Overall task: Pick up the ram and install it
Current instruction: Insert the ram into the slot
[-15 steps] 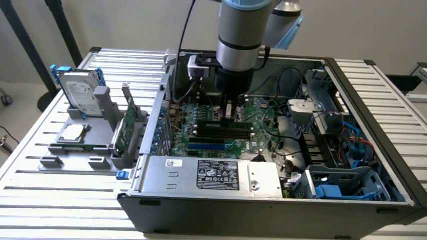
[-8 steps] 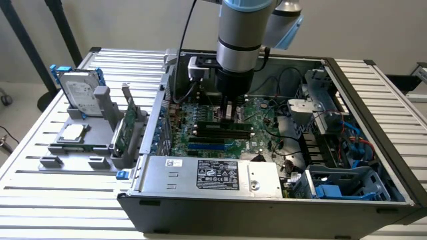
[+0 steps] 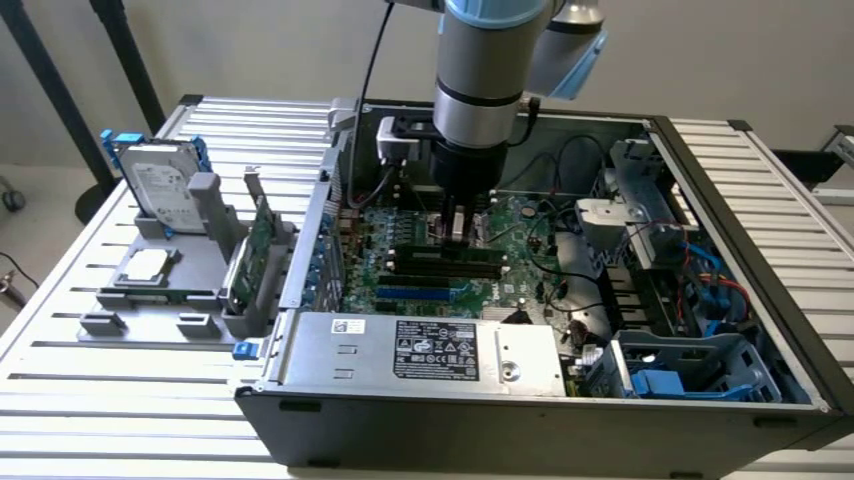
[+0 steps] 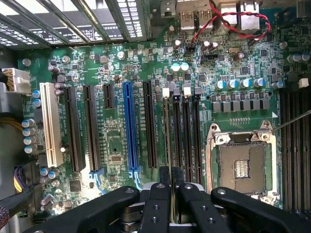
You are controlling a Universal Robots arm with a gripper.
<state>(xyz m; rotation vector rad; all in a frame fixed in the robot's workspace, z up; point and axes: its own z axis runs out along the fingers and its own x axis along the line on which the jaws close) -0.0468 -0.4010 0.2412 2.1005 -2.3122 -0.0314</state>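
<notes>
Hovering over the motherboard (image 4: pixel 116 145) mid-board, the gripper (image 4: pixel 171 199) is clamped on the ram (image 4: pixel 171 145), holding it edge-down along a memory slot (image 4: pixel 187 141) so it can seat.

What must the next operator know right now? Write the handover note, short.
Gripper: shut on the ram, which is held edge-on between its fingers.
Position: lowered inside the open computer case, directly over the black memory slots beside the processor socket on the motherboard.
Done: ram picked up and brought to the slots.
Left: seating it. Whether it has entered a slot cannot be told from here; release not yet done.
</notes>
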